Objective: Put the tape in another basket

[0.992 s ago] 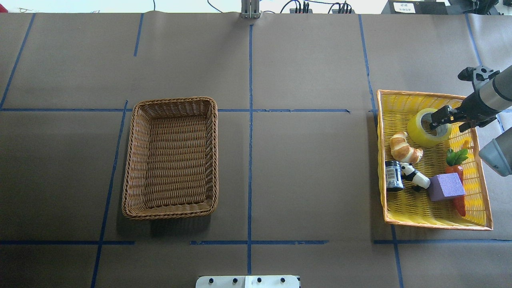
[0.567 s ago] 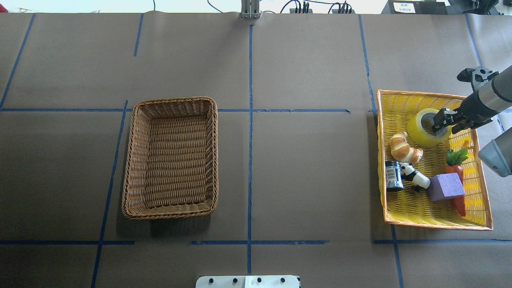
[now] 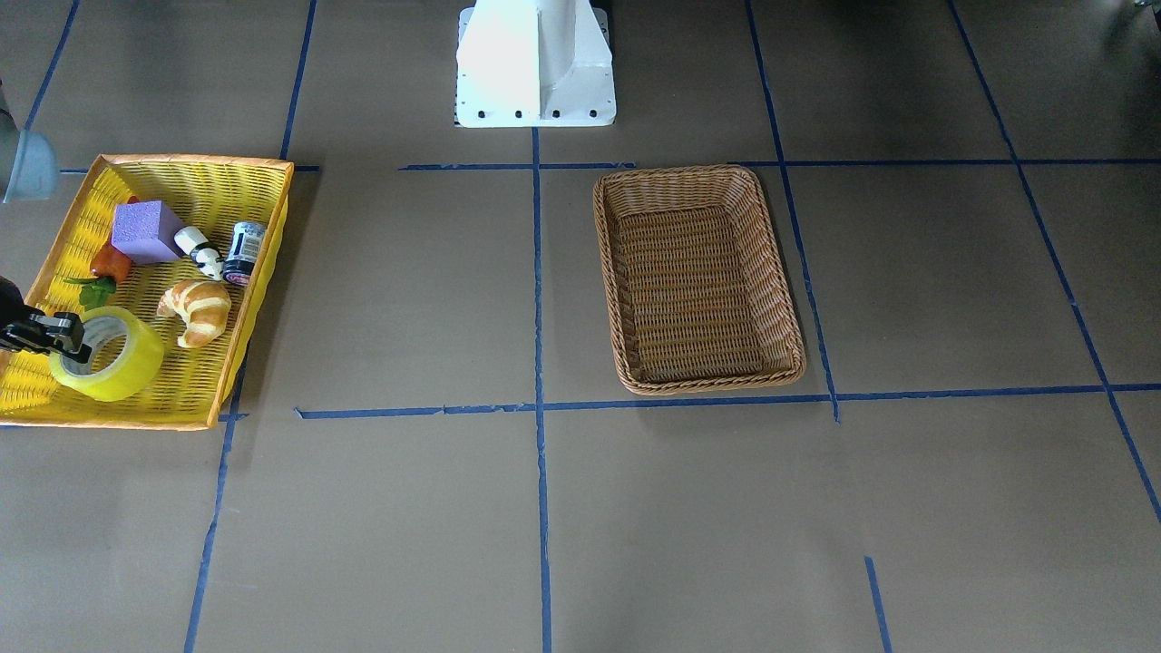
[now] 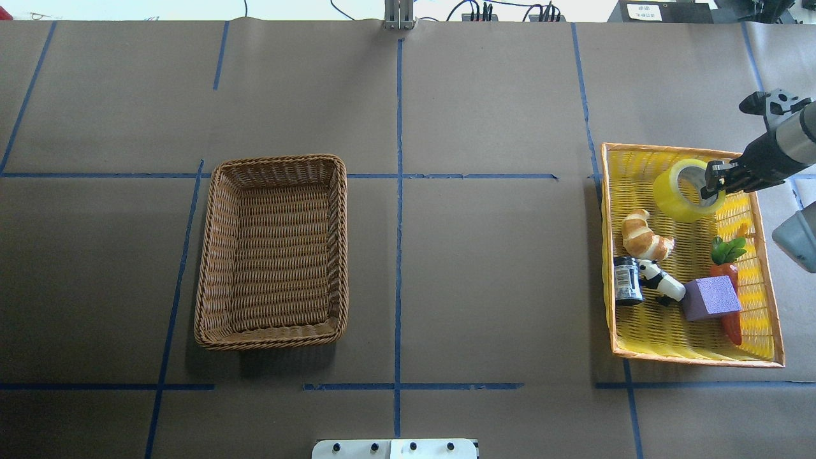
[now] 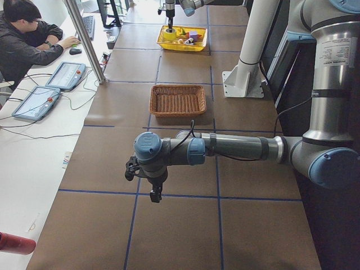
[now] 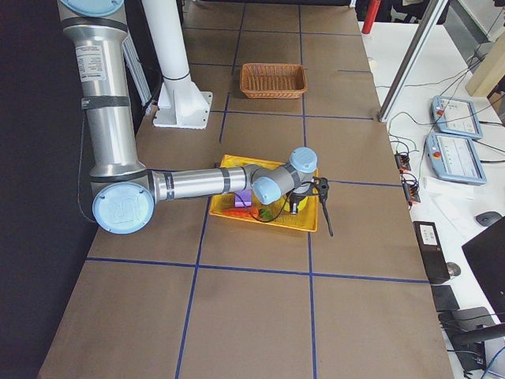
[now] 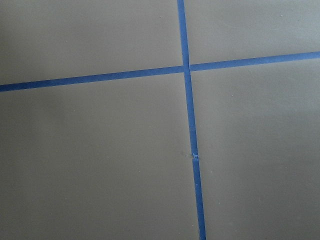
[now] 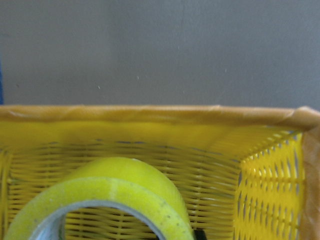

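Okay so the right gripper (image 4: pixel 713 182) is clamped on the tape (image 4: pixel 679 194): one finger sits inside the grey-white core and the other is on the outside, so it's pinching the roll's wall. The roll is tipped at an angle with its opening facing up and to the right. It's in the far end of the yellow basket (image 4: pixel 650 325), over at the right side of the table (image 4: pixel 497 287) in the overhead view. I can't tell whether its low edge is touching the basket floor.

Nearer in that yellow basket are a croissant (image 4: pixel 644 236), a dark can (image 4: pixel 628 279), a panda toy (image 4: pixel 663 284), a purple block (image 4: pixel 711 298) and a carrot (image 4: pixel 733 326). None of them touch the roll.

The brown wicker basket (image 4: pixel 274 255) sits well apart on the left half, with nothing in it.

The left gripper (image 5: pixel 153 197) only shows in the side view, hanging over bare table far from both baskets. I honestly can't tell if it's spread or pressed together. Its wrist camera just sees brown paper and crossing blue lines.
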{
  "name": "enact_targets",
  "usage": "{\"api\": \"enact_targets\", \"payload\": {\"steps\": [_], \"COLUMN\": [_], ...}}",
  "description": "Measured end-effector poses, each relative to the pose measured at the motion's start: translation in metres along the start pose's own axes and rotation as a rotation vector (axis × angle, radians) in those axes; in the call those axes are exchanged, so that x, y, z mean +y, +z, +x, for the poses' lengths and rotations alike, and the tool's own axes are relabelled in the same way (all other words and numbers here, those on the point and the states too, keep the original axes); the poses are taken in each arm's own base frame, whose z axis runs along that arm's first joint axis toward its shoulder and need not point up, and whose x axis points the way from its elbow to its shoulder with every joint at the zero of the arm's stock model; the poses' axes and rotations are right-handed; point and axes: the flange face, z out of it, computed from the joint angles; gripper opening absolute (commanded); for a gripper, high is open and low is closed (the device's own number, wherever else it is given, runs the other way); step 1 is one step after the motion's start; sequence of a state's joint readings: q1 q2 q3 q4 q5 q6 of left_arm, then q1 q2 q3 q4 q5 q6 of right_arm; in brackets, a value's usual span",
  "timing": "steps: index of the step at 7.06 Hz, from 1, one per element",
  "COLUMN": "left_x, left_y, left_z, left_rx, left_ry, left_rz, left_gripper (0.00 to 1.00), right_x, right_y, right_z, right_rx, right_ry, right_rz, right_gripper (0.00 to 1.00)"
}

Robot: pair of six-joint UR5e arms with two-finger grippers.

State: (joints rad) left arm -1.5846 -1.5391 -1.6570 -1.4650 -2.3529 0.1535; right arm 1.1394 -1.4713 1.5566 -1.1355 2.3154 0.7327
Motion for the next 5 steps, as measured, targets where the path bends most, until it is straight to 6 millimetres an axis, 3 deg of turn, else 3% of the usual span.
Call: {"api": "enact_targets", "payload": {"steps": [2, 3, 4, 5], "left_x": [-0.003, -0.007, -0.015, -0.028], "left_y": [-0.003, -0.006, -0.012, -0.018], "left_z": [0.002, 0.006, 0.012, 0.024], "left_rx": [-0.001, -0.002, -0.006, -0.011], "left_ry": [0.006, 0.012, 0.031, 0.054], "left_rz": [0.006, 0.014, 0.033, 0.073], "left_gripper": [1.0, 1.0, 1.0, 1.0], "right_x": [-0.008, -0.012, -0.019, -0.022], "right_y": [-0.068, -0.088, -0.101, -0.109], "right_z": [-0.003, -0.017, -0.044, -0.087], "right_rx": [-0.097, -0.141, -0.179, -0.219], "right_ry": [0.013, 0.035, 0.091, 0.148], "right_rz": [0.064, 0.075, 0.08, 0.074], "right_gripper": [0.0, 0.0, 0.0, 0.0]}}
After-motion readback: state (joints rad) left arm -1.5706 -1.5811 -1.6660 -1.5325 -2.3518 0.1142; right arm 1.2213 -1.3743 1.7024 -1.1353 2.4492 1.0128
